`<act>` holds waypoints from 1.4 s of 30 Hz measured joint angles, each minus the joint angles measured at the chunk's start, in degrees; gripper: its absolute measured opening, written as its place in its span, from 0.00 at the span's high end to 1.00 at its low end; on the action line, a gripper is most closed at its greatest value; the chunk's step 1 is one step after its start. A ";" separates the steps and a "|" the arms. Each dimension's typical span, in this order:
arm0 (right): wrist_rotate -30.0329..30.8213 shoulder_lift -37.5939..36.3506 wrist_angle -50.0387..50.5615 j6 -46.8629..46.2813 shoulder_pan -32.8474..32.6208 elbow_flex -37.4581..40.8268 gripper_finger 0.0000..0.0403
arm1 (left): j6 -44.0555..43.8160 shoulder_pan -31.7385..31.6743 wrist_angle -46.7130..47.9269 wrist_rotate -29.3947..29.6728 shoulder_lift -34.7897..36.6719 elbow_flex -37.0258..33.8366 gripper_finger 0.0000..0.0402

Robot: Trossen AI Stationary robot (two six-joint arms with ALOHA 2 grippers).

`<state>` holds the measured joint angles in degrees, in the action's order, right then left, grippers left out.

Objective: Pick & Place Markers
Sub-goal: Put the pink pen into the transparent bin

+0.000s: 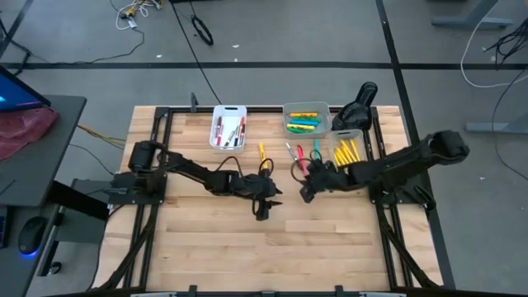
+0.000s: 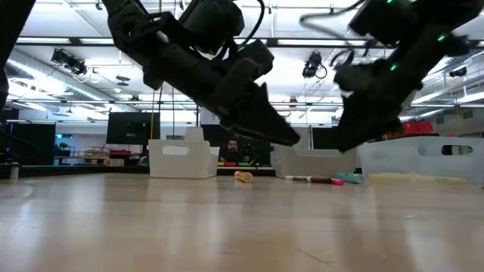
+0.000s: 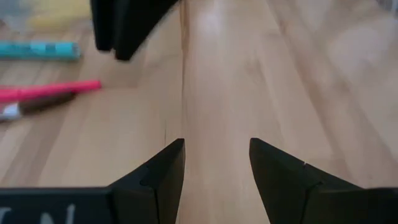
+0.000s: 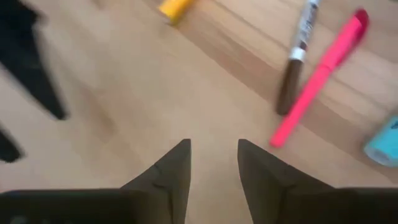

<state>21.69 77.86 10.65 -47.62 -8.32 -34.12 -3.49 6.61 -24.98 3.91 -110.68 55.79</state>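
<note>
Loose markers lie flat on the wooden table near its far side: a yellow one (image 1: pixel 261 151), a pink one (image 4: pixel 323 74) with a thin dark-and-white one (image 4: pixel 297 56) beside it, and a teal one (image 3: pixel 37 50). My left gripper (image 1: pixel 264 206) hovers open above bare wood, nearer the table's middle than these markers. My right gripper (image 1: pixel 307 191) hovers open just to its right, close to the pink marker. Nothing is between the fingers of either gripper (image 3: pixel 216 155) (image 4: pixel 213 149).
Three bins stand along the far edge: a white one (image 1: pixel 229 128) holding red and dark pens, one (image 1: pixel 306 120) with yellow and green markers, and one (image 1: pixel 346 148) with yellow markers. The two grippers are close together. Bare wood stretches toward the near edge (image 1: pixel 272 264).
</note>
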 joint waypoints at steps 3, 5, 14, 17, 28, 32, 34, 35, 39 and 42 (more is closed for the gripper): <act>-1.77 2.86 1.33 1.04 4.37 -1.73 0.67 | 1.23 0.00 2.48 0.90 0.85 -0.07 0.54; -1.72 4.74 3.31 2.72 7.07 -3.27 0.67 | 1.60 0.00 2.49 1.02 0.93 -0.07 0.54; -1.11 11.70 6.34 6.53 18.15 -9.13 0.67 | 1.32 0.38 2.21 1.63 0.93 -0.07 0.54; -1.34 13.91 5.11 6.90 20.20 -9.30 0.67 | 1.32 0.54 2.17 1.63 0.93 -0.07 0.54; -2.58 19.91 0.16 9.15 21.31 -9.49 0.71 | 1.78 1.14 2.12 1.66 0.93 -0.07 0.54; -2.44 19.90 1.03 9.09 21.29 -9.49 0.83 | 1.78 1.14 2.12 1.65 0.93 -0.07 0.54; -2.46 19.88 1.31 9.10 21.09 -9.50 0.90 | 1.59 1.21 2.12 1.65 0.93 -0.07 0.54; -2.29 19.85 1.34 9.11 20.89 -9.49 0.93 | 1.59 1.29 2.12 1.63 0.93 -0.07 0.54; -1.21 19.30 1.92 7.81 19.56 -9.40 0.96 | 1.60 1.86 2.12 1.63 0.93 -0.07 0.54; -1.11 17.01 3.72 5.76 18.21 -9.11 0.94 | 1.64 2.34 2.12 1.65 0.93 -0.07 0.54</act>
<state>20.58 94.87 14.37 -41.85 9.89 -43.23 -1.85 8.95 -22.85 5.56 -109.75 55.72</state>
